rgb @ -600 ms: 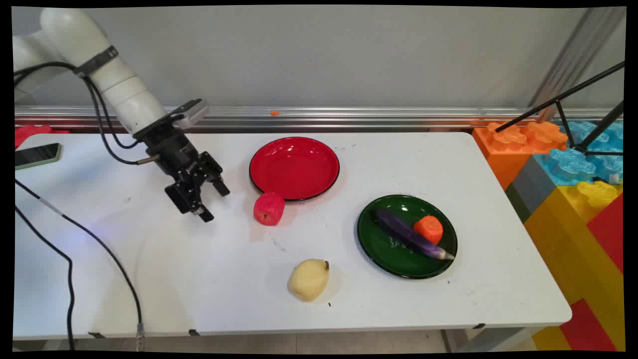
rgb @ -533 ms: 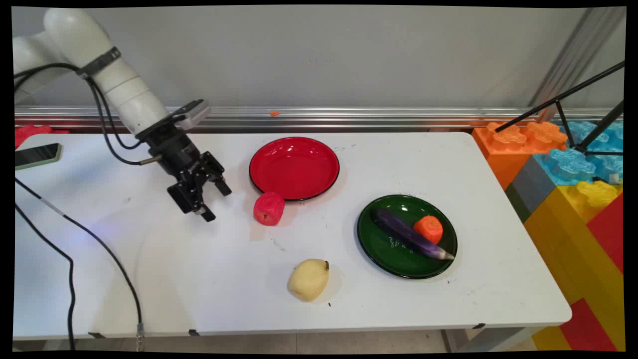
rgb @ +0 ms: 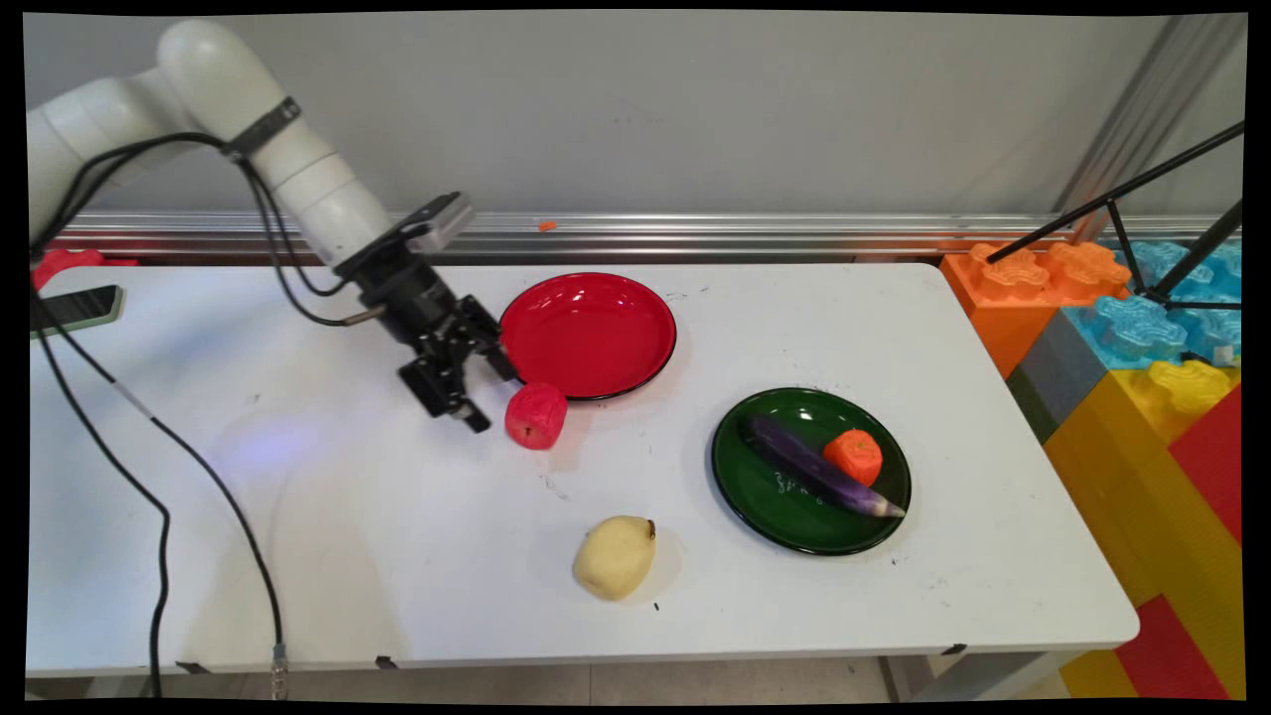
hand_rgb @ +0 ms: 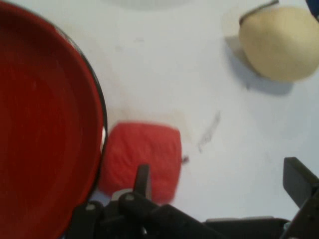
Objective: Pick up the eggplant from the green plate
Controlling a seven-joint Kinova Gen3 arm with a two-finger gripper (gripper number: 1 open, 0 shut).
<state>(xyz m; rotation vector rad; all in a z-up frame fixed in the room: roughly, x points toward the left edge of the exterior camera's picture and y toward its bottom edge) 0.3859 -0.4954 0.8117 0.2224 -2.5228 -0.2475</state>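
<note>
- A white counter (rgb: pixel 794 298) stands against a pale wall, with a metal rail (rgb: pixel 794 233) along its far edge. Big toy blocks (rgb: pixel 1142 377) in orange, blue, yellow and red are stacked off its right end, under a black tripod (rgb: pixel 1122 199).
- The hand (rgb: pixel 489 395) hangs low over the counter's left-middle part, tilted down and to the right, with its fingers spread wide and nothing between them.
- The thing nearest the hand is a red toy fruit (rgb: pixel 536 415). It lies on the counter just right of the fingertips and close against the near rim of the red plate (rgb: pixel 586 333).
- In the hand view, the red toy fruit (hand_rgb: pixel 144 159) sits in line with one finger rather than centred in the hand (hand_rgb: pixel 219 174). Whether that finger touches it cannot be told.
- The red plate (hand_rgb: pixel 40 124) has nothing on it.
- The green plate (rgb: pixel 760 506), well to the right, holds a purple eggplant (rgb: pixel 819 467) with an orange toy fruit (rgb: pixel 854 455) beside it.
- A pale yellow toy fruit (rgb: pixel 615 557) lies alone on the counter towards the near edge, apart from both plates.
- The red plate's rim crowds the red toy fruit on its far side, while bare counter lies to its left and near sides.
- Black cables (rgb: pixel 228 516) trail across the counter's left part.
- A phone (rgb: pixel 74 308) lies by the far left edge, well apart from the hand.
</note>
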